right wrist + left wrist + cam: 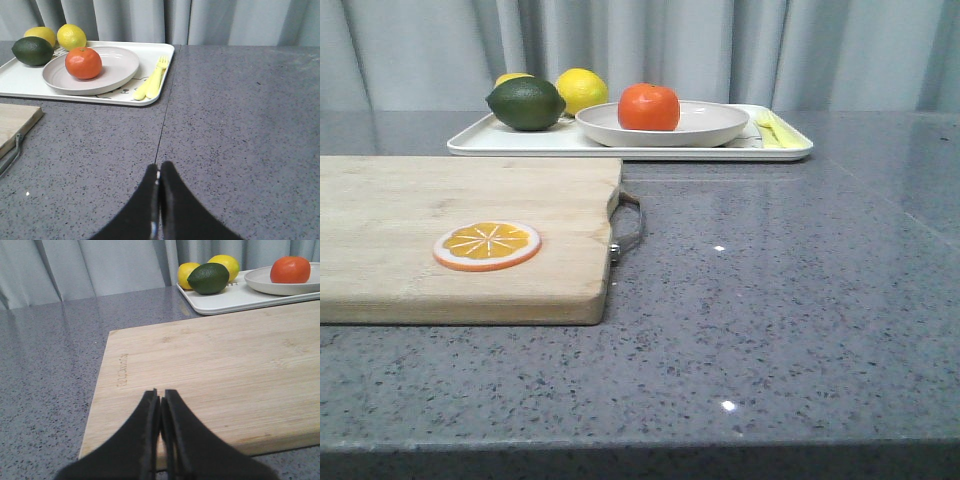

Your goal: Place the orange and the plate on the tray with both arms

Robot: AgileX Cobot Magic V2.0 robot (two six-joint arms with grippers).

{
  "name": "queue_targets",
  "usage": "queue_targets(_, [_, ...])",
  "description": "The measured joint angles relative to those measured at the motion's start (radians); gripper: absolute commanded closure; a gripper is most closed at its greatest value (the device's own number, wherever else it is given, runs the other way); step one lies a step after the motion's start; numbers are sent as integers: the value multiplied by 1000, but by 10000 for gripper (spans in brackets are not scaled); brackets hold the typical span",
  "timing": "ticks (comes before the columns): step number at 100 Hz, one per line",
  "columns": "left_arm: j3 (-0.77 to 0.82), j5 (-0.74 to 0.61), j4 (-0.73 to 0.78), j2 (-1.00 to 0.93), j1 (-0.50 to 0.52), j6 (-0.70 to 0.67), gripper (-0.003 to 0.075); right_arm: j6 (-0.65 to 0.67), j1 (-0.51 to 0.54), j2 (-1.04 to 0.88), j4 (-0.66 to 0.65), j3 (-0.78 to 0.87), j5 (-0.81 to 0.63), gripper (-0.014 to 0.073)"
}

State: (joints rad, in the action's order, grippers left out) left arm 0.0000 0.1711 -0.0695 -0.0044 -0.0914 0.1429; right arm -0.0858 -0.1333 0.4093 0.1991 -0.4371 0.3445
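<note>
Front view first: nearest us lies a pale wooden cutting board (460, 240) on the speckled grey stone table (770, 300), with a flat orange slice disc (487, 245) resting on it and a metal handle (628, 228) at its right end. Just beyond the board we see the flat rectangular white tray (520, 143). On it sits the wide shallow off-white plate (705, 128), and the glossy round orange (648, 107) sits in the plate. To the left on the same tray we see a dark green lime (525, 103) and two yellow lemons (582, 88), with pale yellow plastic cutlery (775, 130) at the tray's right end. Grey curtains (720, 50) hang behind.

Our left gripper (161, 412) hovers over the board's near edge, its black fingers pressed together and holding nothing. Our right gripper (159, 187) hangs over bare table, fingers likewise together and empty.
</note>
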Motion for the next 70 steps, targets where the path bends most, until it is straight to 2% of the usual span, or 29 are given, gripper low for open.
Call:
queue_targets(16, [0, 0, 0, 0, 0, 0, 739, 0, 0, -5, -20, 8, 0, 661])
queue_targets(33, [0, 0, 0, 0, 0, 0, 739, 17, -2, -84, -131, 68, -34, 661])
queue_targets(57, [0, 0, 0, 0, 0, 0, 739, 92, -2, -310, -274, 283, -155, 661])
queue_targets(70, [0, 0, 0, 0, 0, 0, 739, 109, -2, -404, -296, 394, -183, 661])
